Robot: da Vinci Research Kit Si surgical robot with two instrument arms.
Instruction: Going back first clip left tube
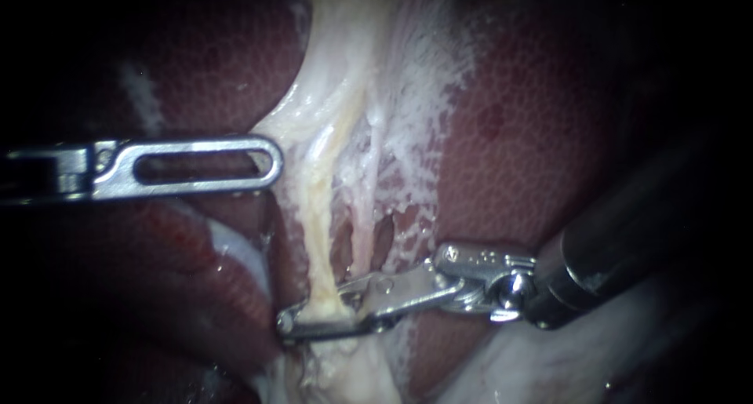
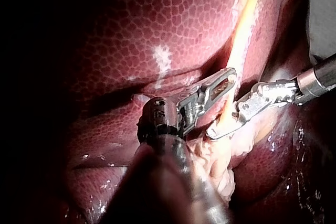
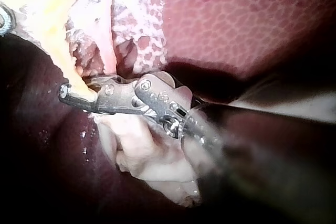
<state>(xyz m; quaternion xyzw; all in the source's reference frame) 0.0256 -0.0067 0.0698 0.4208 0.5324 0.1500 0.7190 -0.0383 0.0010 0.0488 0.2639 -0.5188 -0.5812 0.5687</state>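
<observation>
At the lower centre of the endoscope view, the right instrument [image 1: 302,316] enters from the right and reaches across to the left tube [image 1: 318,239]. This tube is a pale yellow cord that runs down over the liver [image 1: 510,161]. The right instrument's jaws sit one on each side of the tube, both touching it and pinching it narrow at that point. The right wrist view confirms this: the yellow tube enters between the two jaws close to their tips. The clip cannot be told apart from the jaw metal, so its seat on the tube is not visible. Just right of the left tube lies a thinner pinkish strand [image 1: 365,231] amid white webbed tissue. Pale lumpy tissue [image 1: 345,373] lies directly below the pinch point.

Higher up, the left instrument [image 1: 274,165] enters level from the left. Its slotted tip touches the pale tissue beside the upper part of the tube, well apart from the right instrument. Whether it grips that tissue cannot be told from any view.

Small engraved marks on the right instrument's wrist are too fine to read.
</observation>
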